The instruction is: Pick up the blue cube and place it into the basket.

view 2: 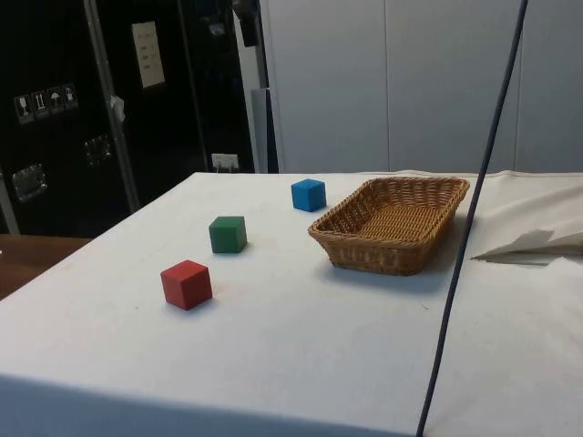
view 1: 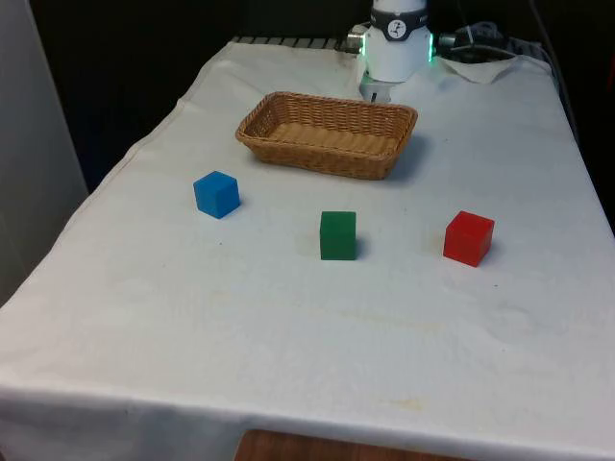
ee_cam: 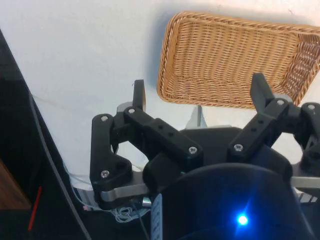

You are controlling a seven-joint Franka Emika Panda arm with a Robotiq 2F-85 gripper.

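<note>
1. Jaws of the gripper (ee_cam: 198,95) stand wide apart and hold nothing; the two black fingers (ee_cam: 138,93) hang over the white cloth, just beside one rim of the basket.
2. White cloth (view 1: 317,327) covers the whole table and carries all the things.
3. Wicker basket (view 1: 274,106) is the largest thing on the cloth. It is oblong, light brown and has nothing in it. In the front view it lies at the far part of the table, close before the arm's base.
4. Three cubes stand apart from each other on the near side of the basket, none touching another.
5. Blue cube (view 1: 216,194) rests flat on the cloth, towards the front view's left, near the basket's left corner but not touching it. In the side view this cube (view 2: 308,194) stands just beside the basket's far corner.
6. Green cube (view 1: 337,235) stands in the middle, between the other two.
7. Red cube (view 1: 468,237) stands towards the front view's right, well apart from the blue one.
</note>
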